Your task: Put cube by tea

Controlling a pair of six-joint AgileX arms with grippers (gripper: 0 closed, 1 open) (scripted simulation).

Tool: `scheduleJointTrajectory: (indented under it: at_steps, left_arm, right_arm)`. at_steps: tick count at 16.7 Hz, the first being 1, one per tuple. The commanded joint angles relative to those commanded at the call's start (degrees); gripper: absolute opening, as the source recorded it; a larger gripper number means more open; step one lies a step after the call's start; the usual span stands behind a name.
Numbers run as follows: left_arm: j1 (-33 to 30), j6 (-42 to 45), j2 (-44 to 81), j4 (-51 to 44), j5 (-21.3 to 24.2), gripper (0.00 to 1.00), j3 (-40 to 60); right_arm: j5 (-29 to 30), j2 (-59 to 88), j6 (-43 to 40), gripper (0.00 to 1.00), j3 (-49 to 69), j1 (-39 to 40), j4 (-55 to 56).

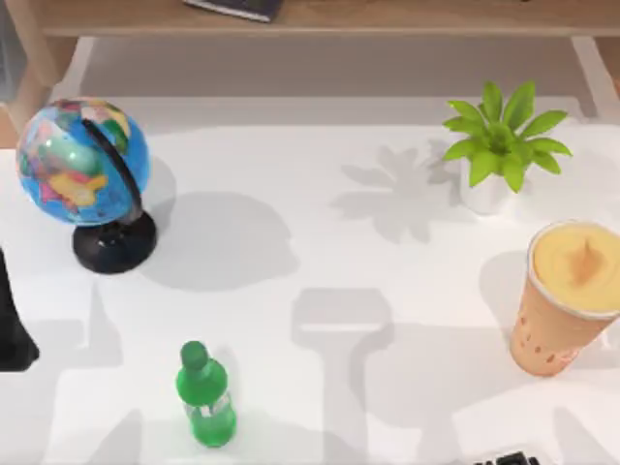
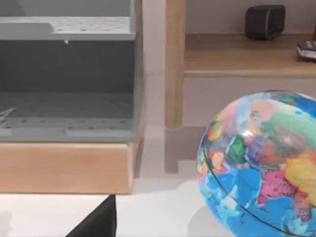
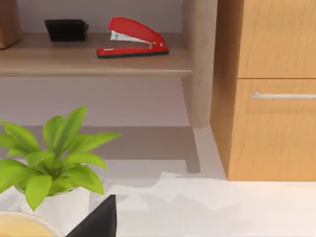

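The cube just shows at the table's front right edge. The tea, a tapered orange-tan paper cup with a creamy yellow drink, stands upright at the table's right edge; its rim also shows in the right wrist view. My left arm is a dark shape at the table's left edge, beside the globe. A black part of my left gripper shows in the left wrist view. My right arm is out of the top view. A black part of my right gripper shows in the right wrist view.
A globe on a black stand sits at the back left. A small green bottle stands front left of centre. A potted plant is behind the tea. A wooden shelf behind the table holds a red stapler.
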Motion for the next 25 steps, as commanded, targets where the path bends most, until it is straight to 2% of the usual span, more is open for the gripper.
scheduleJointTrajectory:
  at_steps: [4, 7, 25]
  left_arm:
    - [0.0, 0.0, 0.0, 0.0, 0.0, 1.0, 0.0]
    - [0.0, 0.0, 0.0, 0.0, 0.0, 1.0, 0.0]
    - [0.0, 0.0, 0.0, 0.0, 0.0, 1.0, 0.0]
  right_arm:
    - [0.5, 1.6, 0.0, 1.0, 1.5, 0.5, 0.2]
    - [2.4, 8.0, 0.1, 1.0, 7.4, 2.3, 0.7]
    - [17.5, 68.5, 0.7, 1.0, 63.2, 16.4, 5.1]
